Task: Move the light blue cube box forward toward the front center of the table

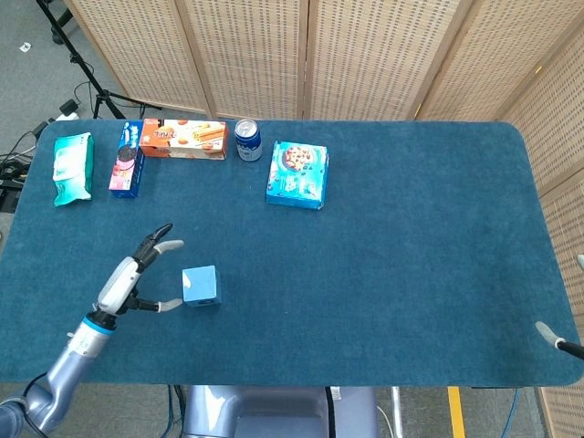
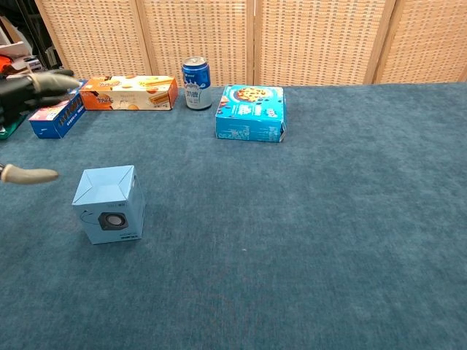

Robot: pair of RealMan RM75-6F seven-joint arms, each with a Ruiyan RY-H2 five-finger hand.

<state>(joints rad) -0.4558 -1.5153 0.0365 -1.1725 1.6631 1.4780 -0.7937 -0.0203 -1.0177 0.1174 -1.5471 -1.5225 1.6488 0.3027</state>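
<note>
The left hand (image 1: 128,278) is wide open, fingers spread, and it holds nothing. It sits just beside the light blue cube box (image 1: 200,286), at about 9 o'clock from it, not touching. The box stands upright on the blue table (image 1: 411,237), near the front edge but well left of the middle. I think the box is let go, so this looks like the moment just after it was set down. It seems the box needs to go toward 3 o'clock to reach the front center. The hand would need to take hold of it again. At 12 o'clock from the box, far back, stand a soda can (image 1: 248,140) and a cookie box (image 1: 298,174). The right hand shows only its fingertips, at the far right.
</note>
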